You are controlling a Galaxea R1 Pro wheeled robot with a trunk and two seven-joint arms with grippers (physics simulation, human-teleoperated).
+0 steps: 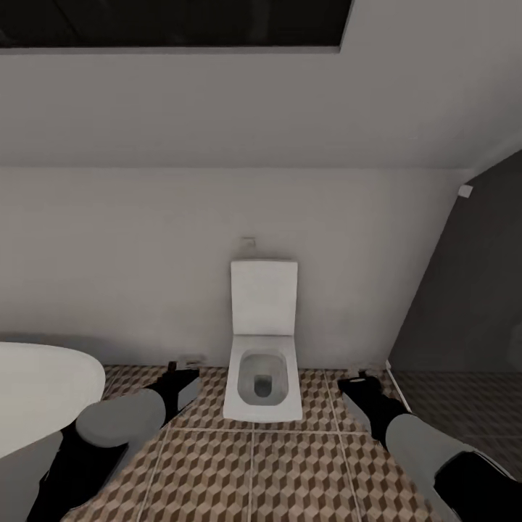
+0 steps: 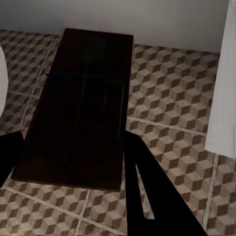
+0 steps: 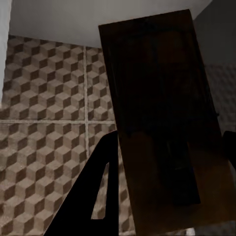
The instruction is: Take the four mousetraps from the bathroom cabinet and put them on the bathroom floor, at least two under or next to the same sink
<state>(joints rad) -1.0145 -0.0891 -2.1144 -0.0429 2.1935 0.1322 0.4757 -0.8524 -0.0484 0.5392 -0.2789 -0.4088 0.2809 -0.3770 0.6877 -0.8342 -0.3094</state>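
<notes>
One mousetrap [image 2: 78,108], a dark-brown flat board, sits between the black fingers [image 2: 147,191] of the left gripper [image 2: 73,162], whose jaws are clenched on its near end; the board juts out over the bathroom floor [image 2: 172,88] of brown and beige cube tiles. A second mousetrap [image 3: 162,123] is held the same way in the right gripper [image 3: 167,196], jaws grasping it, one finger [image 3: 93,191] showing beside the board.

In the head view both arms reach forward low over the tiles, the left gripper [image 1: 177,380] and right gripper [image 1: 359,388] flanking a white toilet [image 1: 262,377] that stands against the pale wall [image 1: 145,254]. The rim of a white bathtub [image 1: 43,384] lies at the robot's left, near the left arm. A dark grey partition [image 1: 471,290] rises at the right.
</notes>
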